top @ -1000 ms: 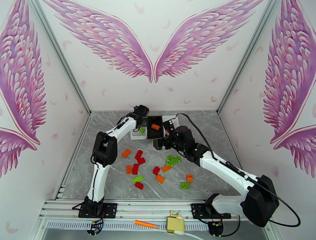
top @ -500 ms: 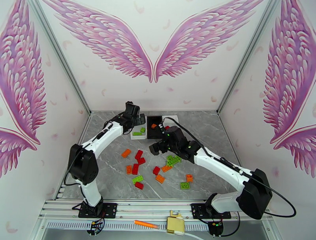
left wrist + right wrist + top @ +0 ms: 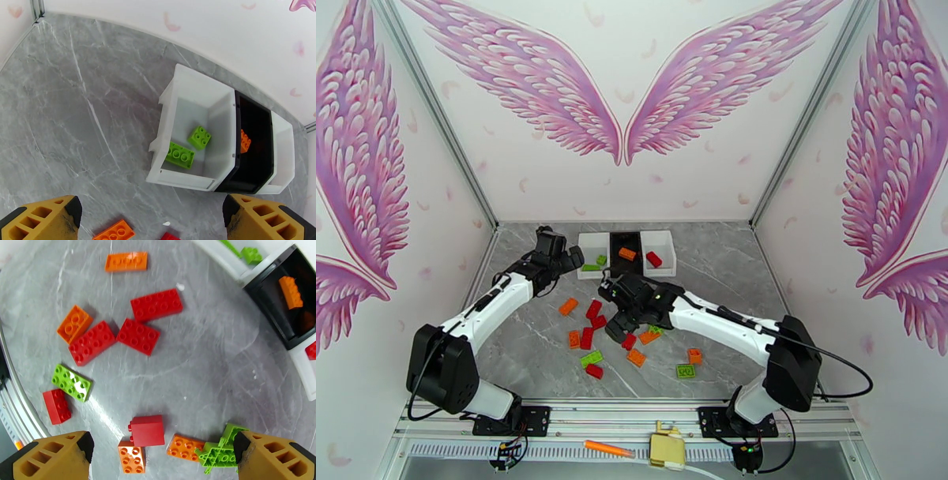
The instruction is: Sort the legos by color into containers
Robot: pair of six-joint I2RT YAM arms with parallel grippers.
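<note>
Legos, small red, orange and green studded plastic bricks (image 3: 594,308), are lying mostly mid grey marbled worktop (image 3: 727,260); left gripper (image 3: 570,259) and right gripper (image 3: 618,326) are gaping empty, the right hovering low, risking pinching crowded red and orange neighbours together

High rear camera and close downward wrist cameras share the containers (image 3: 592,241).

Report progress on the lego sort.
Done: two green bricks in the left white bin, one orange brick in the black bin, one red brick in the right white bin. In hand: nothing; left gripper and right gripper both open and empty. Left: about a dozen loose bricks of all three colors on the table.
</note>
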